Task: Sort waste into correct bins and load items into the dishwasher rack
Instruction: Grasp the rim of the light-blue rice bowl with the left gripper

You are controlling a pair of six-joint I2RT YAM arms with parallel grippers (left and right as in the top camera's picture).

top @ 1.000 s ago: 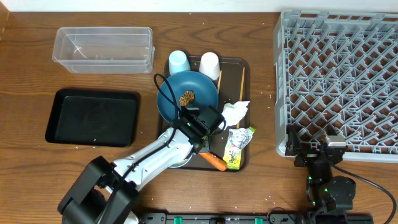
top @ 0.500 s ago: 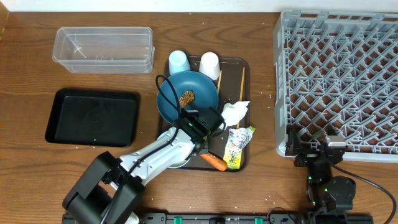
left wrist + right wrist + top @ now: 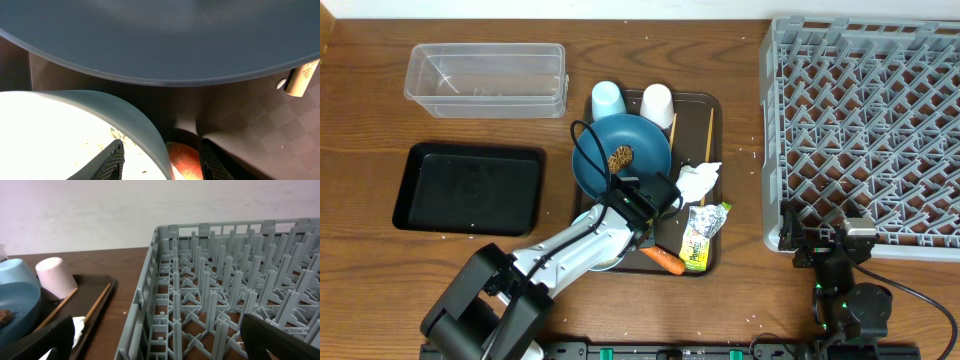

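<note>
My left gripper (image 3: 638, 236) is open and straddles the rim of the white bowl (image 3: 60, 125): one finger is inside and one is outside, beside the orange carrot (image 3: 182, 162). Rice grains (image 3: 120, 135) lie in the bowl. The arm hides most of the bowl (image 3: 603, 264) in the overhead view. The dark-blue plate (image 3: 635, 135) holds a brown lump (image 3: 620, 158). The light-blue cup (image 3: 607, 98), white cup (image 3: 657, 102), chopsticks (image 3: 709, 135), tissue (image 3: 697, 181), wrapper (image 3: 700, 235) and carrot (image 3: 663, 260) sit on the brown tray (image 3: 713, 105). My right gripper (image 3: 157, 340) is open and empty by the front left corner of the grey rack (image 3: 870, 130).
The black tray (image 3: 470, 188) and the clear tub (image 3: 487, 78) stand left of the brown tray, both with nothing large in them. The rack fills the right side of the table. Bare wood lies between the brown tray and the rack.
The rear part of the left arm has shifted slightly. The left gripper stays at the bowl's rim. The right arm has not moved.
</note>
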